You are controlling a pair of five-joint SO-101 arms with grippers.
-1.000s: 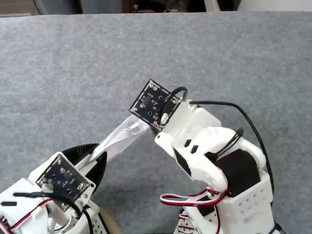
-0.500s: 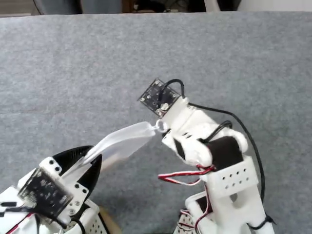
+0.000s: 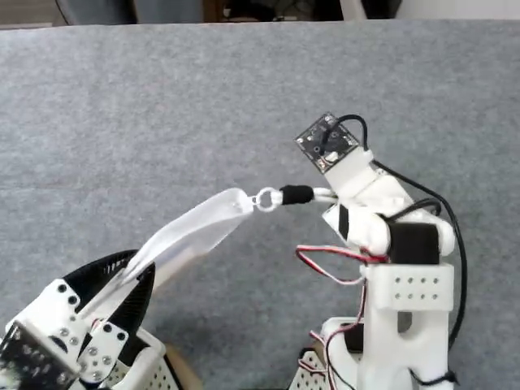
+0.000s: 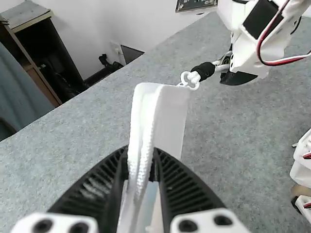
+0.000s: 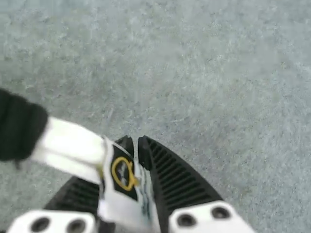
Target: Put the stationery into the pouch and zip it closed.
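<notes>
Grey felt table, dark shelf behind, left gripper clamped on pouch, right gripper clamped on zipper pull

White arms; black ribbed left hand, right hand; black servos; red-white-black cables; black camera boards.

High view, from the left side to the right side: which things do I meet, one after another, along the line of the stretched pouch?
left gripper → pouch → zipper ring → black pull tab → right arm
</notes>
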